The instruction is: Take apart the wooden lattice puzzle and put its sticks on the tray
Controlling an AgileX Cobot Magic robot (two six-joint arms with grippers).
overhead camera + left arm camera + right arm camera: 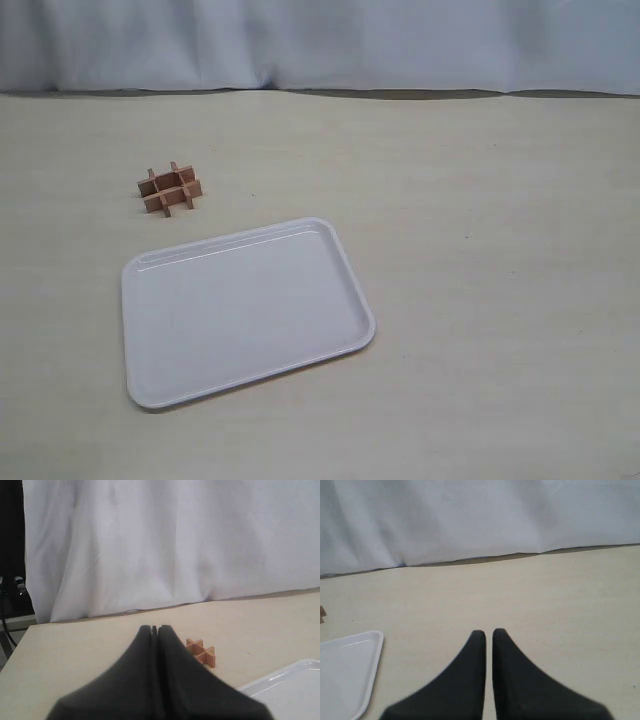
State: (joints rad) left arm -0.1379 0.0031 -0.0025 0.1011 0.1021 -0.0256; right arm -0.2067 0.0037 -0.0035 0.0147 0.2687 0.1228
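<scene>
1. You had the left hand point(155, 628) pressed together, pinching nothing.
2. Your right hand point(489, 632) was nearly pressed together too, with a thin slit between its fingers.
3. The wooden lattice puzzle point(171, 190) sat assembled on the surface point(480, 250), upper left of the exterior frame.
4. The tray point(245, 310) lay near it, lower centre-left, not touching.

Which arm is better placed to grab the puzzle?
Left. The wooden lattice puzzle lies on the left side, just ahead of the left arm's fingers; the right wrist view barely catches it.
</scene>
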